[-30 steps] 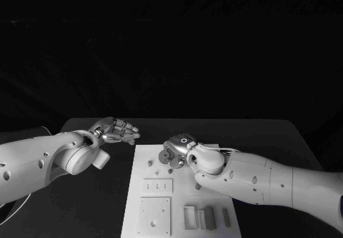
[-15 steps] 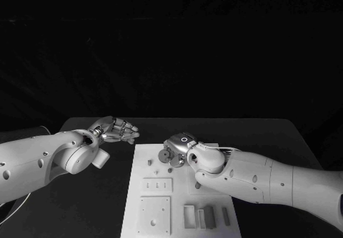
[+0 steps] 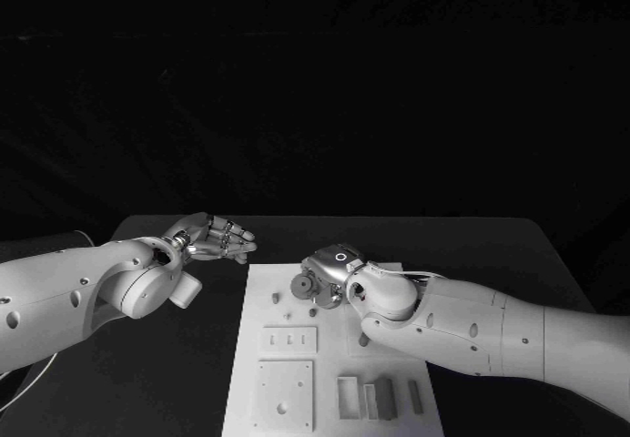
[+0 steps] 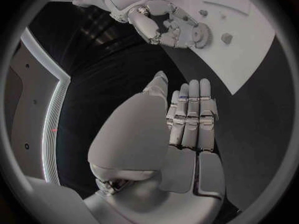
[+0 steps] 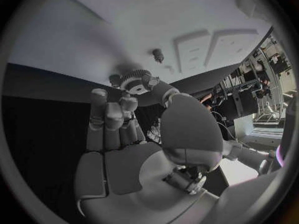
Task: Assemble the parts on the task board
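The white task board (image 3: 394, 364) lies in the middle of the black table. My right hand (image 3: 331, 269) hovers over the board's far end and pinches a small toothed gear (image 3: 302, 286) between thumb and fingers. In the right wrist view the gear (image 5: 135, 79) sits at the fingertips just above the board (image 5: 124, 25), close to a short peg (image 5: 158, 55). My left hand (image 3: 210, 238) hangs off the board's far left corner, fingers stretched out with nothing in them (image 4: 187, 119). The left wrist view also catches the right hand (image 4: 152, 22) with the gear (image 4: 199, 35).
A small peg (image 3: 276, 297) stands on the board near the gear. Nearer me the board carries a slotted plate (image 3: 290, 340), a square plate (image 3: 285, 396) and several upright rectangular pieces (image 3: 381, 399). Black table surface (image 3: 499, 255) surrounds the board.
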Robot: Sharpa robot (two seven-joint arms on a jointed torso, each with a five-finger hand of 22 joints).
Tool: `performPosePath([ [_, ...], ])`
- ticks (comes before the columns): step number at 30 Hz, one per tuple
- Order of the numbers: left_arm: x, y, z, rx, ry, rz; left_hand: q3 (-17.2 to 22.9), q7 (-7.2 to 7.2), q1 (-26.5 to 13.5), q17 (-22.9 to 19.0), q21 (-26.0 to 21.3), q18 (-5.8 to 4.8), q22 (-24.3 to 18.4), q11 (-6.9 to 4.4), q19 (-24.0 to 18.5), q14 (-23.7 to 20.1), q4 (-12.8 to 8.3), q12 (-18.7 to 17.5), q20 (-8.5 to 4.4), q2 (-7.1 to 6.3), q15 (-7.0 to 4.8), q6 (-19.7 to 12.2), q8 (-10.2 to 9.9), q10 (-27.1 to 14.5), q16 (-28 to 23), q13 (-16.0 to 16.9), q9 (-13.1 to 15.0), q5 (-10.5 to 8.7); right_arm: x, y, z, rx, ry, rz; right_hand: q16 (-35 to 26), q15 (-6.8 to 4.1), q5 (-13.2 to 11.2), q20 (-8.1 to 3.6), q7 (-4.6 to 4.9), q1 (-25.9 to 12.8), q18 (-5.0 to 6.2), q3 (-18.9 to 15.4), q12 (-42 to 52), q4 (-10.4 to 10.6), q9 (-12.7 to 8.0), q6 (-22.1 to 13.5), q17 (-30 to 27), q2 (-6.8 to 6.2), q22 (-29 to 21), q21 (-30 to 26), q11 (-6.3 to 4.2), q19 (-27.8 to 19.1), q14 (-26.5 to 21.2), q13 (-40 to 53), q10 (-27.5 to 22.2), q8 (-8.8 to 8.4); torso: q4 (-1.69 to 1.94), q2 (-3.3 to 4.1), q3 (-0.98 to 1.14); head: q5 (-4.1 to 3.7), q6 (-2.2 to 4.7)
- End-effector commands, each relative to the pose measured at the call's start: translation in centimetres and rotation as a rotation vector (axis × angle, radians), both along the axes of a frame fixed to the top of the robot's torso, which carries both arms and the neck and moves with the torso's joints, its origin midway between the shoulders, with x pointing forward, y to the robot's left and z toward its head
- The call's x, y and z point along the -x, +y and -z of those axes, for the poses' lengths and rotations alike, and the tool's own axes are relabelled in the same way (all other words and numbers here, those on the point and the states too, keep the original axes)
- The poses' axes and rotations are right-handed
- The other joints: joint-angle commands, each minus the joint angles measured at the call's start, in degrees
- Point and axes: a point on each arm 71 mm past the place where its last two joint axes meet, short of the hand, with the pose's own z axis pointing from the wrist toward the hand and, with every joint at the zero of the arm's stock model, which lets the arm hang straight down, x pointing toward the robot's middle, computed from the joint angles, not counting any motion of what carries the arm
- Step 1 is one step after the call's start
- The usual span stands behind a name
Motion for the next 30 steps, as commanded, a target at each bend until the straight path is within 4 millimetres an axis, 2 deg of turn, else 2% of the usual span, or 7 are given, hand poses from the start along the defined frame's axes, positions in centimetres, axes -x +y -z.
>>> performPosePath([
  [1,0.01,-0.13,-0.15,0.003,-0.007,0.014,0.37,-0.03,-0.39,0.06,-0.25,0.81,0.06,0.03,0.34,0.27,0.12,-0.38,-0.19,-0.36,0.09,-0.57,-0.39,-0.31,-0.22,0.10,0.06,0.00,0.17,0.10,-0.01,0.004,-0.009,-0.018,-0.08,0.27,0.10,-0.07,1.89,0.63,0.88,-0.02,0.42,-0.55,-0.07,2.33,0.09,0.02,1.05,-0.10,1.33,-0.28,0.17,0.04,-2.80,0.23,0.00,0.03,0.00,0.02,-0.12],
  [10,0.01,-0.15,-0.15,0.003,-0.006,0.016,0.37,-0.03,-0.39,0.08,-0.26,0.81,0.06,0.04,0.34,0.28,0.12,-0.39,-0.19,-0.35,0.09,-0.58,-0.40,-0.31,-0.25,0.11,0.07,0.00,0.07,-0.01,0.00,-0.002,-0.012,-0.011,-0.06,0.23,0.11,-0.01,1.83,0.54,0.88,-0.09,0.48,-0.56,-0.05,2.61,0.09,0.60,1.02,-0.08,1.28,-0.22,0.24,0.00,-2.73,0.41,-0.01,0.01,-0.01,0.04,-0.01],
  [16,0.01,-0.17,-0.15,0.003,-0.006,0.016,0.37,-0.02,-0.40,0.10,-0.27,0.80,0.07,0.04,0.34,0.29,0.13,-0.40,-0.18,-0.35,0.09,-0.58,-0.40,-0.31,-0.27,0.11,0.07,0.00,-0.04,0.10,0.01,-0.006,-0.012,-0.008,-0.01,0.09,0.12,-0.02,1.66,0.42,0.88,-0.06,0.57,-0.47,-0.01,3.12,0.09,1.66,1.01,-0.01,1.11,-0.04,0.41,-0.07,-2.52,0.74,0.00,0.02,-0.06,-0.04,0.02],
  [30,0.03,-0.23,-0.15,0.004,-0.006,0.016,0.38,-0.02,-0.41,0.14,-0.29,0.81,0.08,0.04,0.35,0.30,0.13,-0.42,-0.19,-0.35,0.09,-0.59,-0.40,-0.31,-0.30,0.12,0.08,0.00,-0.29,0.50,0.28,0.015,0.006,-0.009,0.00,-0.10,0.12,-0.08,1.42,0.35,0.88,-0.07,0.61,-0.63,0.05,3.71,0.07,3.01,1.02,0.03,0.89,-0.01,0.55,-0.19,-2.30,1.11,0.06,-0.02,-0.13,-0.21,0.03],
])
